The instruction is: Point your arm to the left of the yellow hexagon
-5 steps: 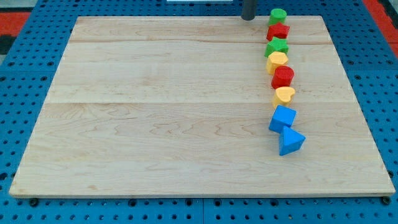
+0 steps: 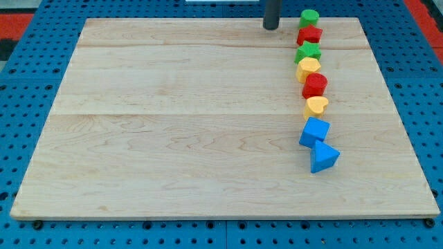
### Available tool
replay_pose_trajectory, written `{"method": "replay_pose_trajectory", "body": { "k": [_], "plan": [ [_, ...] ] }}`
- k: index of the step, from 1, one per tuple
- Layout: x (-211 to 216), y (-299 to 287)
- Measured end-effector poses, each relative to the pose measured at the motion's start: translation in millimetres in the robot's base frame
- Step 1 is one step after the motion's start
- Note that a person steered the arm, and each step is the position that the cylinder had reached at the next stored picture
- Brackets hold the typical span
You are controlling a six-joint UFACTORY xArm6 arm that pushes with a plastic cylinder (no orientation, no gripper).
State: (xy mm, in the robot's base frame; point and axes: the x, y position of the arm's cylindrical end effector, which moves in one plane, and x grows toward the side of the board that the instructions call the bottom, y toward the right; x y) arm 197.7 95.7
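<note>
The yellow hexagon (image 2: 308, 68) sits in a column of blocks at the view's right on the wooden board (image 2: 187, 124). My tip (image 2: 270, 28) is near the board's top edge, up and to the left of the hexagon, apart from all blocks. Nearest to the tip are the green cylinder (image 2: 309, 16) and the red block (image 2: 309, 34), both to its right.
The column runs downward: a green star (image 2: 308, 52) above the hexagon, then below it a red round block (image 2: 314, 85), a yellow heart (image 2: 315, 106), a blue cube (image 2: 314, 131) and a blue triangle (image 2: 323, 156). The board lies on a blue pegboard (image 2: 28, 83).
My tip has moved a little down and to the left, further onto the board. No block has moved.
</note>
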Motion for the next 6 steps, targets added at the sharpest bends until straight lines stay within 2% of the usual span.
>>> {"method": "replay_pose_trajectory", "body": {
  "k": [6],
  "plan": [
    [3,4]
  ]
}}
